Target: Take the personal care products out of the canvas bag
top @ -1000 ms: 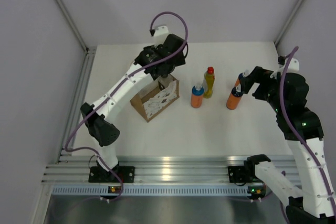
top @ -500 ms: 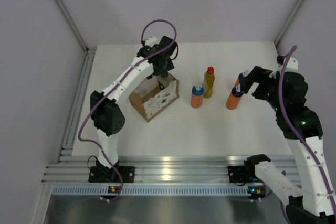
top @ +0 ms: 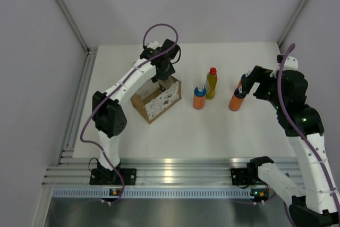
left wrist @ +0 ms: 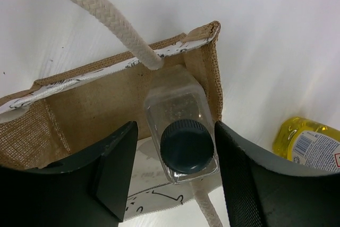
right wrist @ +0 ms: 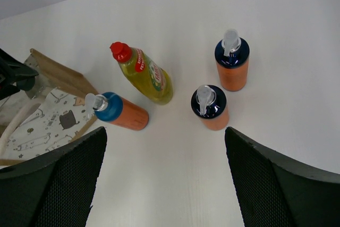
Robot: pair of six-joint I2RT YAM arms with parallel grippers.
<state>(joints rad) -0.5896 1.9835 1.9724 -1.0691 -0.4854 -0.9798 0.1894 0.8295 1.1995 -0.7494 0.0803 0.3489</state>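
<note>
Fingers [left wrist: 114,174] of the left gripper [left wrist: 173,142] stand partly open inside the canvas bag [left wrist: 79,107] on the white table [top: 212,131]. They flank the clear-whitish bottle [left wrist: 172,99] with the dark grey cap [left wrist: 183,144] — one finger just beside it, the other apart. The bottle stands upright against the bag's end wall, with a cream rope handle [left wrist: 106,19] crossing above it. Much of the bag's inside is in view, and it looks empty beside the bottle.

Outside the bag, the right gripper [right wrist: 164,136] hangs spread wide over four bottles — the yellow bottle [right wrist: 146,75] with a red cap, and three orange bottles with blue tops. The first orange bottle [right wrist: 119,112] is nearest the bag. The second orange bottle [right wrist: 211,109] and third orange bottle [right wrist: 232,65] stand close together. From above, the right gripper partly hides that pair.
</note>
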